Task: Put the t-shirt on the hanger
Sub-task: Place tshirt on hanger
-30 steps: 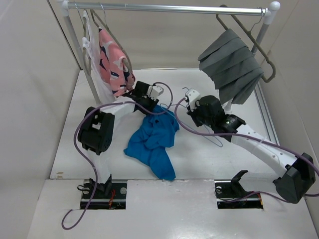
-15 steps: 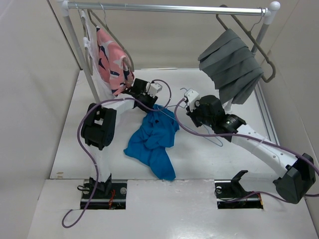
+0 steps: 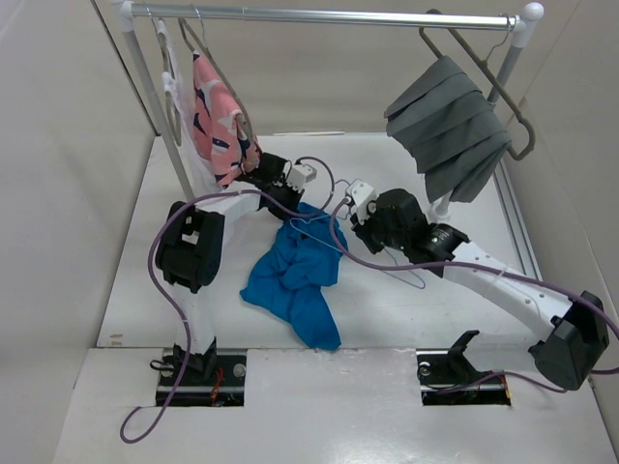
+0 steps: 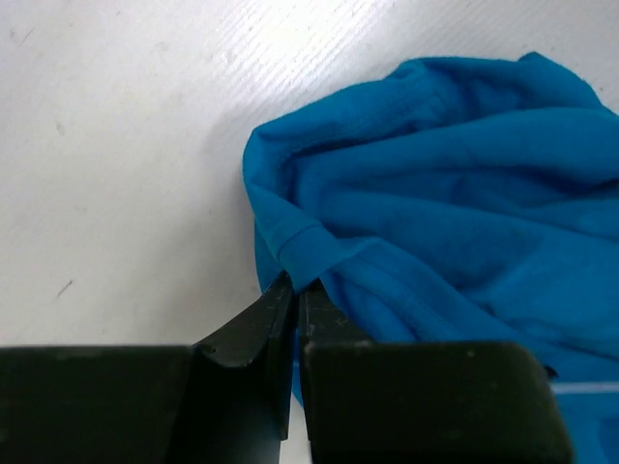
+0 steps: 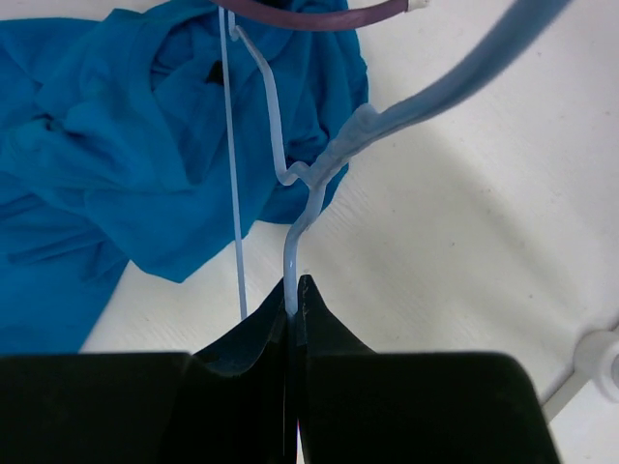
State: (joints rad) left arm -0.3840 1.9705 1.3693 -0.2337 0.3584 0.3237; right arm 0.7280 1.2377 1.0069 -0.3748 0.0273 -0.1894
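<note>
My left gripper is clamped on a hemmed edge of the t-shirt, which lies crumpled on the table, likely to hold an opening. Right gripper pinches the hanger wire, tip over it.

White table, boxed by plain off-white walls. Rear: metal clothes rail on white posts, carrying pink patterned garment at left, pleated grey cloth at right. Lighting even, diffuse.
</note>
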